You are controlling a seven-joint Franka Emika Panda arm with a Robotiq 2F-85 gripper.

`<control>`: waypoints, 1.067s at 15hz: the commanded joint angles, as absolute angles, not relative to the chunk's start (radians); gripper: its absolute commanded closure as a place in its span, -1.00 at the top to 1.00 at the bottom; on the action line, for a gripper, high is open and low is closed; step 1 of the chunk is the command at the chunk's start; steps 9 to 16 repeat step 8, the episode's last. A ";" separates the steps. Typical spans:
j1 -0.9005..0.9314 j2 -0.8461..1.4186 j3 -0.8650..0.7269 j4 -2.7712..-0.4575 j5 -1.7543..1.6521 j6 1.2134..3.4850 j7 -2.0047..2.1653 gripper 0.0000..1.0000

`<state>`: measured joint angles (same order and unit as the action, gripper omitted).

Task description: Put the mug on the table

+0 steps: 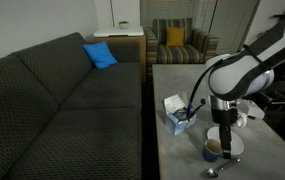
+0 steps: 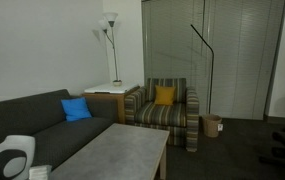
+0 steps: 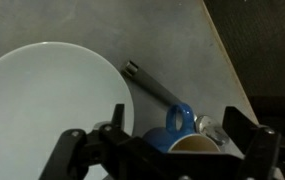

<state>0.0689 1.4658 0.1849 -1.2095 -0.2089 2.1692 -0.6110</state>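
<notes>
The blue mug (image 3: 179,128) stands upright on the grey table (image 3: 172,45), its handle toward the near side and its inside pale tan. My gripper (image 3: 160,142) is open, one finger on each side of the mug and clear of it. In an exterior view the gripper (image 1: 222,136) hangs at a slant over the mug (image 1: 213,149) near the table's (image 1: 172,85) front right part. The arm's white casing (image 2: 7,160) shows at the bottom left of an exterior view, beside the table (image 2: 112,150).
A white round plate (image 3: 42,110) lies just beside the mug, a spoon (image 3: 152,82) in front of it. The table's edge (image 3: 227,60) is close, dark floor beyond. A small open carton (image 1: 175,113) stands nearby. A sofa (image 1: 62,90) runs along the table; a striped armchair (image 2: 167,110) stands farther off.
</notes>
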 commanded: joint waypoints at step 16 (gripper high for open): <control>-0.077 1.159 0.237 -1.663 -0.171 2.501 -0.599 1.00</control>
